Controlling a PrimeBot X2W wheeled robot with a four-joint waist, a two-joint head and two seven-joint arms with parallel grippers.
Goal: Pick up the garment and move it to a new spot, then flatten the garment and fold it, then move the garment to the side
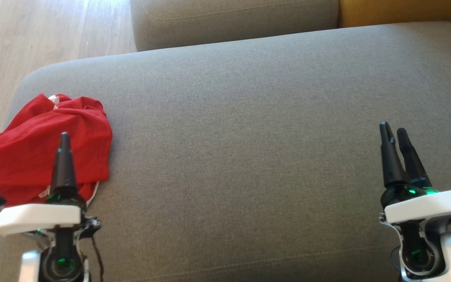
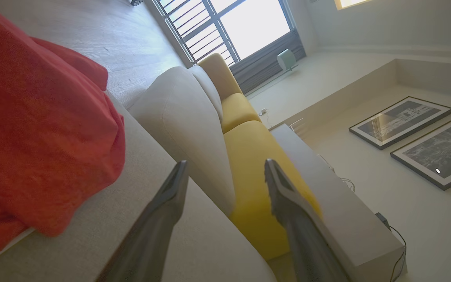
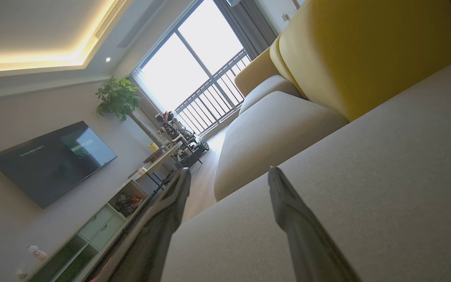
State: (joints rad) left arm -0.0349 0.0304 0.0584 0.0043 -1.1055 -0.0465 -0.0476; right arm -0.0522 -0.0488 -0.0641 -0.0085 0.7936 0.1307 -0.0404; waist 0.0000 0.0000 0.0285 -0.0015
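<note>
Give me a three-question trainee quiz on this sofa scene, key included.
1. True or false: the red garment lies crumpled on the seat cushion, on the robot's left.
2. The jaws of the left gripper are: A) open and empty; B) shut on the garment; C) shut and empty.
3. Fill in: the back cushion at the head view's upper right is ____.
Key: 1 true; 2 A; 3 yellow.

My jaws stand wide apart and empty over the grey seat cushion (image 2: 194,250). The crumpled red garment (image 2: 41,129) lies on it at my view's left, clear of them.
</note>
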